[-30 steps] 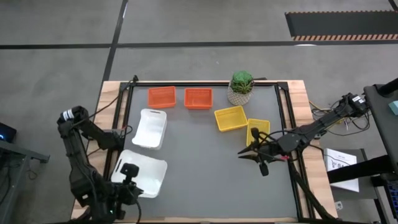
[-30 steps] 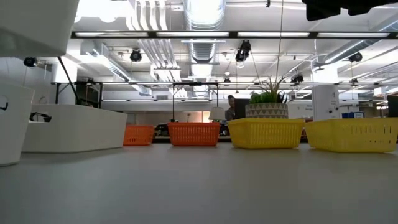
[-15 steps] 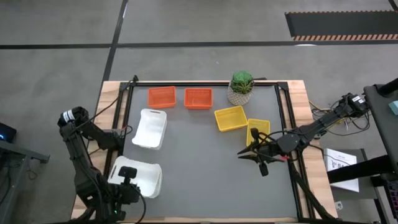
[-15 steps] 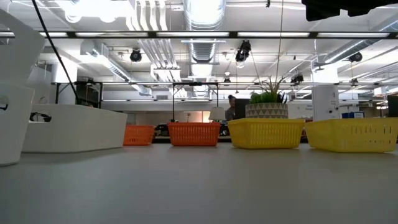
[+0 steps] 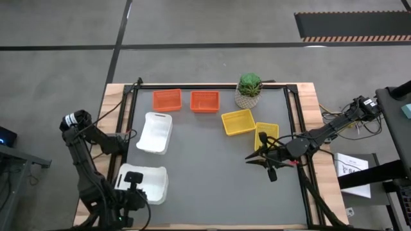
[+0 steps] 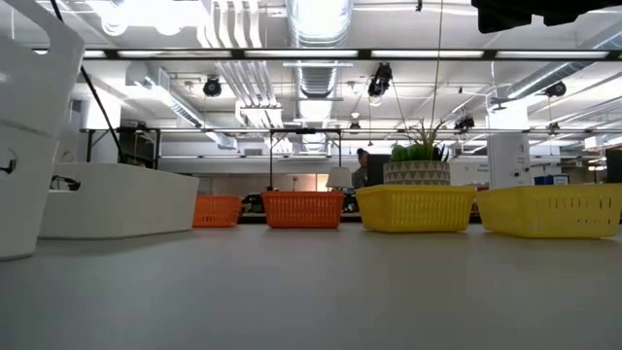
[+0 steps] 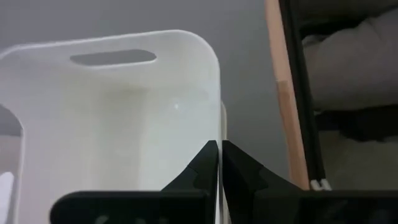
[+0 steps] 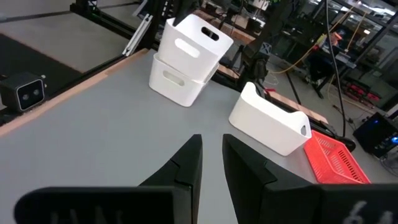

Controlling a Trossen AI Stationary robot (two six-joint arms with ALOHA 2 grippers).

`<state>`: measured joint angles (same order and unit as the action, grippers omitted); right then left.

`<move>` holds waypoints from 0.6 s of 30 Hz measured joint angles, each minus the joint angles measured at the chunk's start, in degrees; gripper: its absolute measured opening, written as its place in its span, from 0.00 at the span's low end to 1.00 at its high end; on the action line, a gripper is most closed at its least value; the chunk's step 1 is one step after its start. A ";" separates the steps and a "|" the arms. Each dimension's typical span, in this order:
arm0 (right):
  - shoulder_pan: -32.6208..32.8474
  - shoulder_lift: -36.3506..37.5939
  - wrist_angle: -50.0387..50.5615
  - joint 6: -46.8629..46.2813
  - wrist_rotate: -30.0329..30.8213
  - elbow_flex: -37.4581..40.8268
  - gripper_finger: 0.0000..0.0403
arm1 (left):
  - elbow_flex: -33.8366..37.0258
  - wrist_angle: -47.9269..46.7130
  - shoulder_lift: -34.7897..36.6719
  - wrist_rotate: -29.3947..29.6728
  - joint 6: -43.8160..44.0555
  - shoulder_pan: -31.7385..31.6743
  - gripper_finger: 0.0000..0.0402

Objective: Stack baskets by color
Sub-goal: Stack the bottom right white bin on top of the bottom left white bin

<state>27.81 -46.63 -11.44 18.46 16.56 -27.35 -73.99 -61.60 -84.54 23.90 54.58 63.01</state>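
At seven o'clock, my left gripper [image 7: 218, 163] pinches a white basket [image 5: 146, 181] wall, nesting it. I'd square corners before releasing. Right gripper [image 5: 264, 160] waits, slightly parted, empty.

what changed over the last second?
The left gripper, fingers shut on the rim of a white basket, carried it toward the table's near left corner and lowered it into the white basket beneath; not let go. The right gripper, third white basket, orange and yellow baskets and plant stayed put.

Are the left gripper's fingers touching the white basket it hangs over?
Touching. In the left wrist view the left gripper is shut on the side wall of the upper white basket, the thin rim pinched between its fingers.
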 joint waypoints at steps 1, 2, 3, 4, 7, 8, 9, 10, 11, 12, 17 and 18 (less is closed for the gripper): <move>0.00 0.00 0.00 -0.01 0.00 0.00 0.14 | 0.36 0.34 0.00 0.10 1.14 -0.02 0.00; 0.00 0.00 0.00 -0.02 0.00 0.00 0.14 | 0.81 0.50 0.00 0.11 2.77 -0.03 0.00; 0.00 0.00 -0.01 -0.02 0.00 0.00 0.14 | 1.31 0.75 0.00 0.10 4.57 -0.03 0.00; 0.00 0.00 -0.02 -0.02 0.00 0.00 0.14 | 1.83 1.12 0.00 0.08 6.09 -0.03 0.00; 0.00 0.00 0.00 -0.03 0.00 0.00 0.14 | 3.20 1.74 0.00 -1.59 8.05 -0.03 0.00; 0.00 0.00 -0.02 -0.03 0.00 0.00 0.14 | 3.42 2.03 0.00 -2.62 8.06 -0.03 0.00; 0.00 0.00 0.00 -0.03 0.00 0.00 0.14 | 3.53 2.06 0.00 -3.39 8.06 -0.03 0.00; 0.01 0.00 0.00 -0.08 0.00 0.00 0.14 | 3.53 2.08 0.00 -3.59 8.06 -0.03 0.00; 0.00 0.00 0.00 -0.52 0.00 0.00 0.14 | 3.52 2.10 0.00 -3.60 8.06 -0.03 0.00; 0.00 0.00 0.00 -0.61 0.00 0.00 0.14 | 3.46 2.09 0.00 -3.64 8.06 -0.03 0.00; 0.00 0.00 0.00 -0.62 0.00 0.00 0.14 | 1.20 2.09 0.32 -7.53 7.72 -0.29 0.00; 0.01 0.00 0.00 -0.61 0.00 0.01 0.14 | 0.58 2.14 0.50 -8.34 7.58 -0.40 0.00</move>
<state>27.82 -46.63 -11.44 17.85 16.56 -27.35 -73.41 -59.47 -84.04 15.55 62.15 62.61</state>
